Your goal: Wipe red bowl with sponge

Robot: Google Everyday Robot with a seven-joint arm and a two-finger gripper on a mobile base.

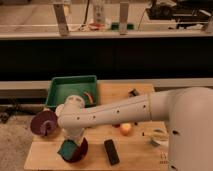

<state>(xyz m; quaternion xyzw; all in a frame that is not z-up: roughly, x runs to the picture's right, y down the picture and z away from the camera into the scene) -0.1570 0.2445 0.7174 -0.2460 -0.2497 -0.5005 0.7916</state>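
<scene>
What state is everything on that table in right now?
gripper: down at the red bowl, on the sponge.
sponge: tilted, in the bowl's left side.
red bowl: upright, sponge inside.
green tray: upright, orange item inside.
purple dish: upright, left of the arm.
black bar: lying flat, right of the bowl.

No text, label, brand or number legible anywhere. Markings on the white arm (115, 112) are dark dots only, not characters. Gripper (70, 142) is low at the table's front left, down at the sponge (65, 149) over the red bowl (81, 150).
</scene>
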